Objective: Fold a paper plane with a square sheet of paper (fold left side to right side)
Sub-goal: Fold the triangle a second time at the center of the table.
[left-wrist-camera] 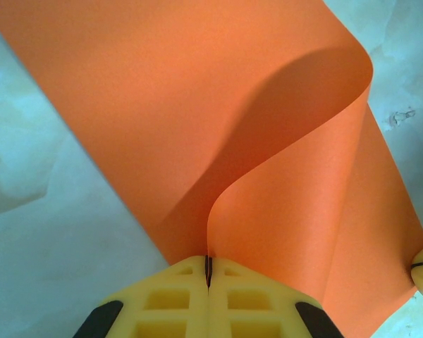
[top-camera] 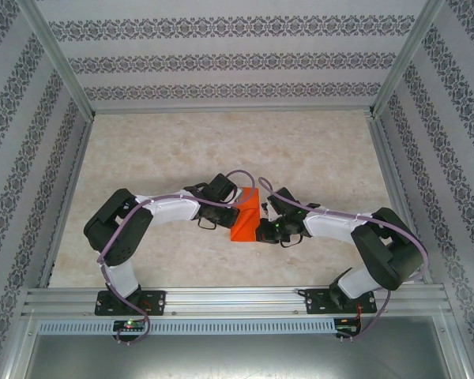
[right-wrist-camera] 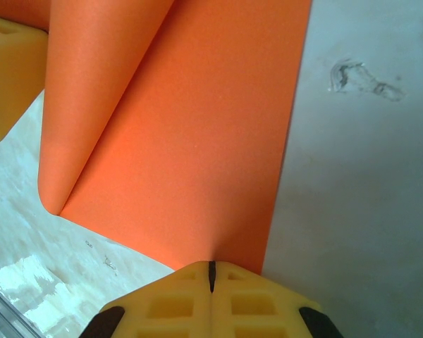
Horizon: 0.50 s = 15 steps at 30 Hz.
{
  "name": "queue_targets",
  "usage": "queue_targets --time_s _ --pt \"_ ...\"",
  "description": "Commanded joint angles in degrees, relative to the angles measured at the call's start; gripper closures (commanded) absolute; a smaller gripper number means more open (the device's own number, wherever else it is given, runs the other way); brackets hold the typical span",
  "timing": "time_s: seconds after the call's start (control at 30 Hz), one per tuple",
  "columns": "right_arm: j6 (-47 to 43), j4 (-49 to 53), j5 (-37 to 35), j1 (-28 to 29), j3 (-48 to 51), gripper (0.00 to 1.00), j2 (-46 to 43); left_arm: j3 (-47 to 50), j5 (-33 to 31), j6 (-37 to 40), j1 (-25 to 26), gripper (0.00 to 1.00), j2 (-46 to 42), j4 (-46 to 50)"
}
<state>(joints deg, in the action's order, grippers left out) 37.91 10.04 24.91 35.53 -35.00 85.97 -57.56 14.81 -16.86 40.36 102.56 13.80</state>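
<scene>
Top external view, square sheet of paper mid-worktop between the two arms, left hand pinched tight on one edge, that edge raised in a curl over the rest, right hand closed, tips at the flat side's edge.

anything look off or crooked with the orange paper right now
Nothing torn or spilled. The orange paper is only half folded: the left hand pinches one edge, so that flap bows up in a loose curl, uncreased. The right hand, shut, meets a corner.
</scene>
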Motion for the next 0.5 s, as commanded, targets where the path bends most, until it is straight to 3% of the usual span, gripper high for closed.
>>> queue_targets --time_s 0.0,0.3,0.47 --pt "-0.2 1.3 -0.3 0.7 0.4 1.00 -0.6 0.4 0.2 1.0 -0.9 1.00 1.2 0.9" --pt "4.0 -8.2 5.6 -3.5 4.0 1.00 -7.0 0.7 0.6 1.0 -0.9 1.00 1.3 0.7" --pt "9.2 -20.6 7.9 -5.3 4.9 1.00 -4.2 0.5 0.9 1.0 -0.9 1.00 1.3 0.4"
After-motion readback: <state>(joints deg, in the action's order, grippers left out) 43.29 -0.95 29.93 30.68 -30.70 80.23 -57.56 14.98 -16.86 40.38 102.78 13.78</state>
